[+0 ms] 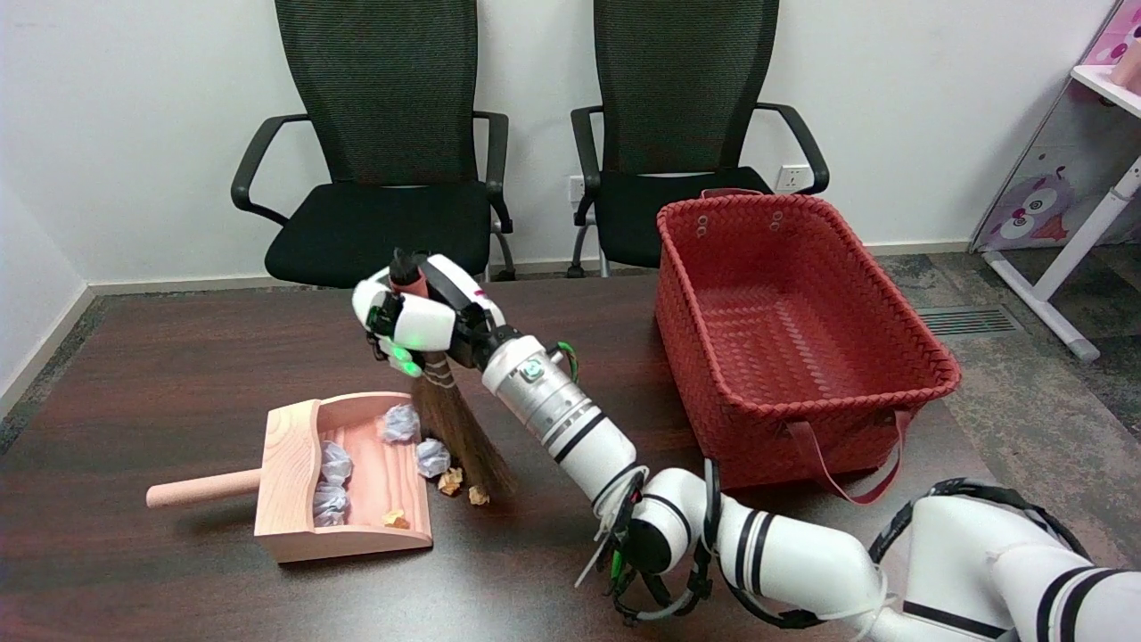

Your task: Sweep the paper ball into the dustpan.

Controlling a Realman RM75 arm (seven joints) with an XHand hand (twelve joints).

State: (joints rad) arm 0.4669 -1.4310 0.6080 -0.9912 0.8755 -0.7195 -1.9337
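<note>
Gripping the handle of a small brown straw hand broom [455, 419], the right hand [419, 316] had its fingers wrapped tight around it, a little left of the middle of the frame. The broom's bristles fanned down to the dark wooden table [178, 357], and their tips sat just beside the open mouth of one light wooden dustpan with a round peg handle [285, 481] in the lower left.

Four white crumpled paper balls showed. Three lay inside the pan: one near its upper corner [400, 423] and two by the back wall [335, 463] [329, 502]. The fourth paper ball [433, 457] sat right at the pan's open edge, touching the bristles. Three small tan scraps showed too: one in the pan [394, 517] and two on the table [451, 481] [479, 495] by the bristle tips.

One big red woven basket [802, 312] stood at the right, well apart from the pan. Two black mesh chairs [383, 134] waited behind the table's far edge. Bare tabletop lay open on the left and in front.
</note>
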